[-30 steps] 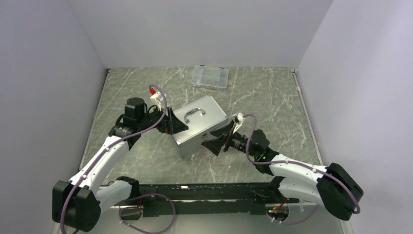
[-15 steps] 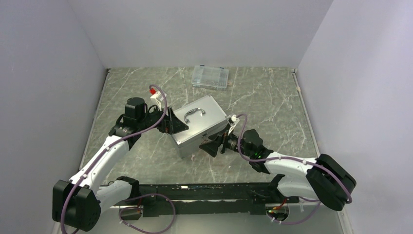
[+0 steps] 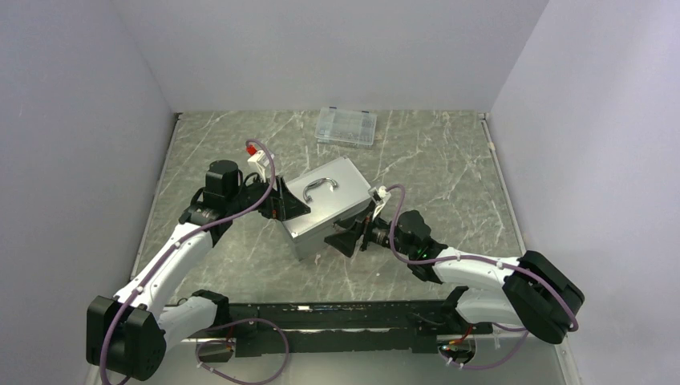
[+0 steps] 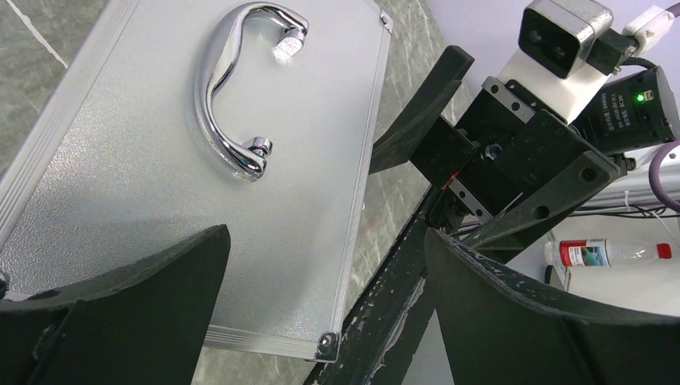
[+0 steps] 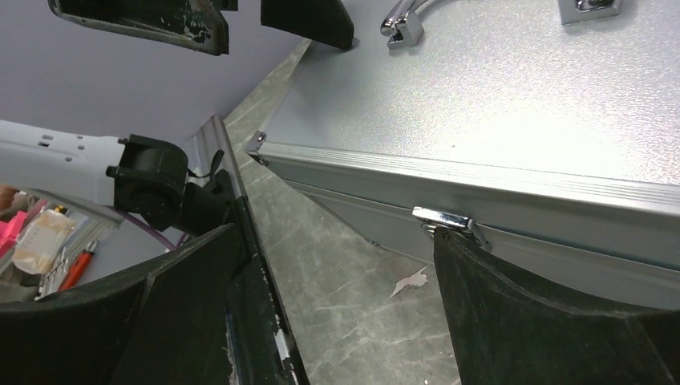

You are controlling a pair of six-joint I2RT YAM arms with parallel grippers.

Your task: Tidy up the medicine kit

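Here's the medicine kit (image 3: 329,207), sitting closed in the middle of the table (image 3: 449,184). It is set on a diagonal, with its long axis running from near-left to far-right and the curved handle (image 3: 319,189) lying along that line on the lid.

The left hand (image 3: 282,202) is parked at the kit's left short end with its fingers spread wide and nothing in them. The right hand (image 3: 346,238) is low at the long front face, also wide open and empty. It's the one that matters here. That front face carries the latch (image 5: 447,220), and it's turned toward the right arm, so the right hand is plainly nearer to it.

From the right wrist, the latch lies just ahead and slightly above the gap between the fingers, over toward the right-side finger rather than centred. My read is that the coming move is a small nudge sideways and up to get a fingertip under it, with the left hand bracing the far end.

The overhead view gives the diagonal lie and both arms flanking the box, but the latch is lost there. The right wrist view shows it clearly, clasped down across the seam. The left wrist view shows the lid top and the handle's two mounts, with the right hand beyond the far edge. I can't tell whether the left fingers actually touch the metal.

A clear plastic compartment case (image 3: 346,127) lies well apart at the back of the table.
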